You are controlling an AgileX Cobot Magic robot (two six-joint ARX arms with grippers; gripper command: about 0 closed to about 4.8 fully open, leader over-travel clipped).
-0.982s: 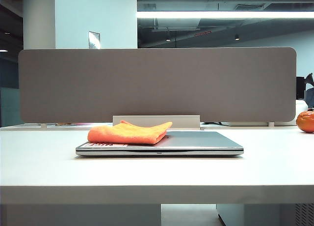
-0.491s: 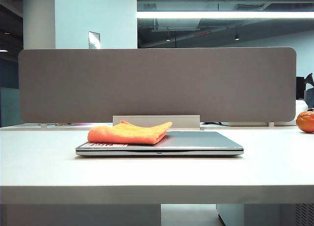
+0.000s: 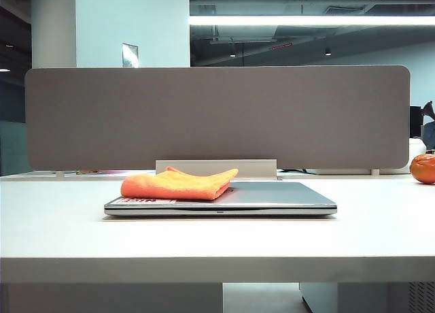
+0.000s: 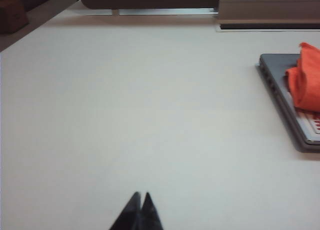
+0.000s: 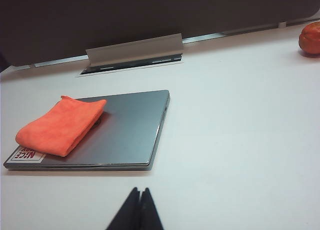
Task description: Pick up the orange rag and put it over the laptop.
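Both pairs of jaws are pressed together on nothing. The left gripper (image 4: 140, 202) hangs over bare white table (image 4: 125, 115), well apart from the thin silver-grey closed laptop (image 4: 286, 97); the right gripper (image 5: 138, 199) hangs near the laptop's front edge. Neither arm shows in the exterior view.

The soft, bright orange folded rag (image 3: 178, 184) lies on the laptop's (image 3: 272, 194) lid toward its left side, partly hiding the white sticker with red print (image 5: 27, 154), its folded end reaching the middle. It covers about 1 third of the lid, so the placing looks done, and both grippers stand clear of it. A round glossy orange ball (image 5: 310, 37) sits far off near the grey partition (image 3: 217, 116), no part of the job.
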